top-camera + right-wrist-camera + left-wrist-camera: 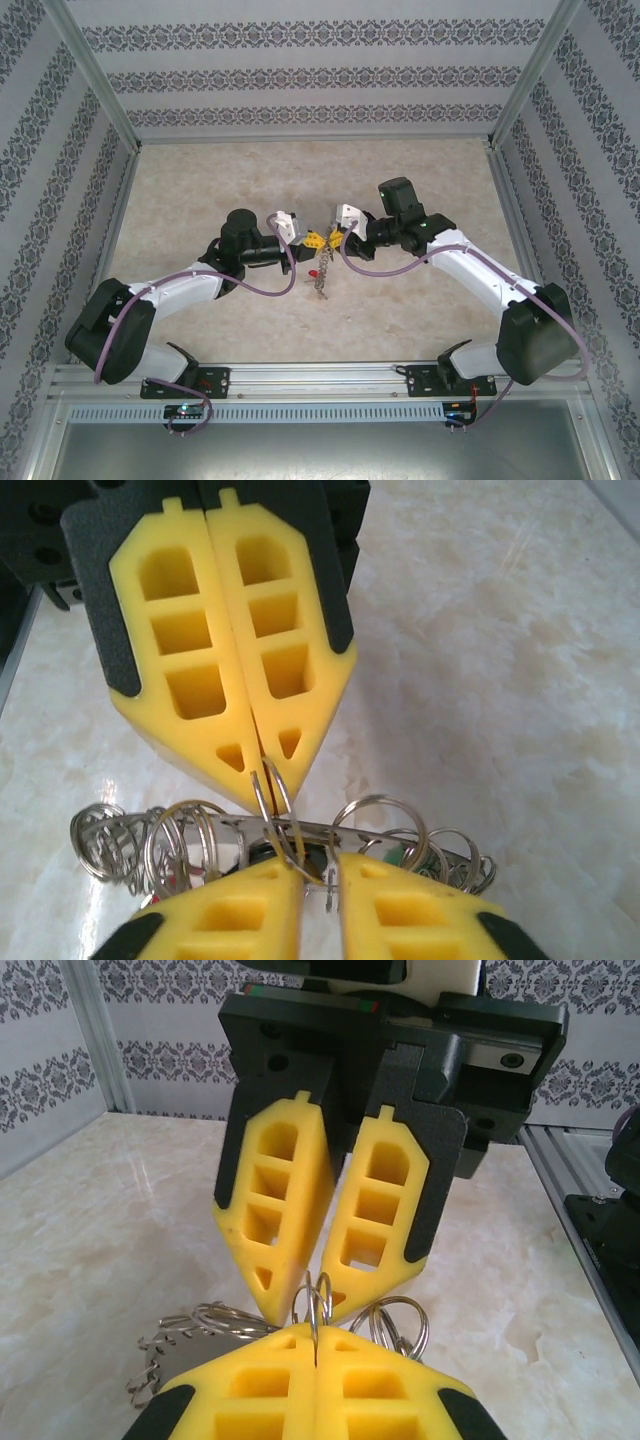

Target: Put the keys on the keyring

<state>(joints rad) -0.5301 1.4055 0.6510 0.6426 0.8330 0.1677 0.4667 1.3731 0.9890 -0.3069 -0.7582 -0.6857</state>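
Two grippers meeting mid-table, left gripper (312, 240) jaws clamped on keyring, right gripper (331, 238) jaws partly open.

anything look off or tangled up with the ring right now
Nothing looks damaged or spilled. The large grey metal keyring fringed with wire loops is held up off the marble-patterned table, dangling edge-on between the left gripper and right gripper, only the left pinching a small loop. A tiny red-headed key dangles beside it.
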